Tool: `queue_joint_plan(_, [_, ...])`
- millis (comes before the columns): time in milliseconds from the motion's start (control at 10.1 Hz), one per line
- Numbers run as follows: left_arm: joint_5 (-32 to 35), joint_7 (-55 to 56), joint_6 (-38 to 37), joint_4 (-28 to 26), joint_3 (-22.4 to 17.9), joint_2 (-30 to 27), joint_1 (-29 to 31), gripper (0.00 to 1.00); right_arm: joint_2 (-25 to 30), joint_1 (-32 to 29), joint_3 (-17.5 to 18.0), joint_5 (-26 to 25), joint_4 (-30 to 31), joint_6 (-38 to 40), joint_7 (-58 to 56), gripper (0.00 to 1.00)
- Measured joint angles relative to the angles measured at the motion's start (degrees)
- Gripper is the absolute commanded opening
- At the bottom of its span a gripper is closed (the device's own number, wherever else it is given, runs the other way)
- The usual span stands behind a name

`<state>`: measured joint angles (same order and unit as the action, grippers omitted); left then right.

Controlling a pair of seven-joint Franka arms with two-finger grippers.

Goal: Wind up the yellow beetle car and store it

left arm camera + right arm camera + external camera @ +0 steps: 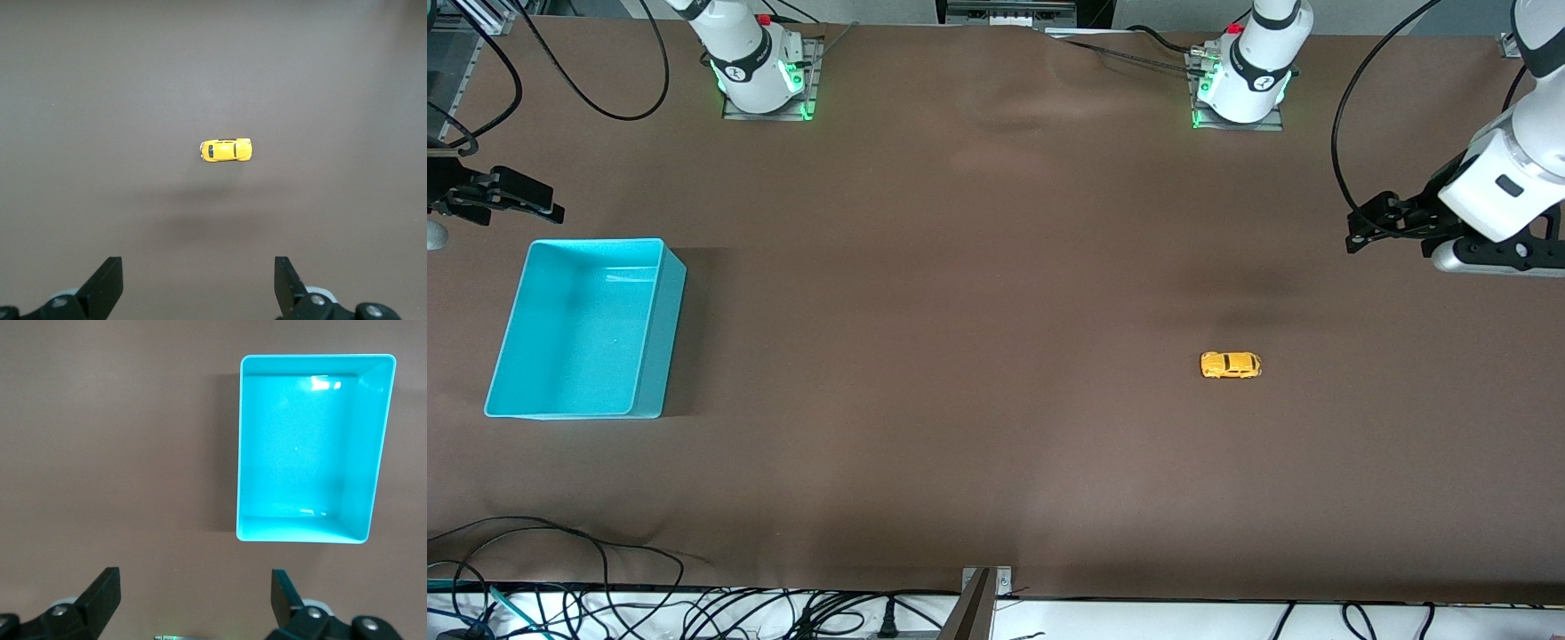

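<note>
Brown matte table carries a teal rectangular plastic bin at the right arm's end. Both grippers wait high, fingers apart: right gripper, left gripper. The yellow beetle car sits toward the left arm's end.

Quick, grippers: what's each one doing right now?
Left gripper: open, empty, up over the table near the yellow beetle car.
Right gripper: open, empty, near the teal bin.

the beetle car lies toward the left arm's end, well apart from the bin
</note>
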<state>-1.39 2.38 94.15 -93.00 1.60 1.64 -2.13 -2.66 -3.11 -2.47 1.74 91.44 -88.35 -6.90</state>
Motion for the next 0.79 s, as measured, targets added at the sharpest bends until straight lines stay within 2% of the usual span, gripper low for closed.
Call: queue_joint_plan(791, [0.0,0.05,-0.04,-0.22,0.33,-0.28,0.0,1.0,-0.52,0.16,0.19,-0.37,-1.65,0.03,2.01,1.0])
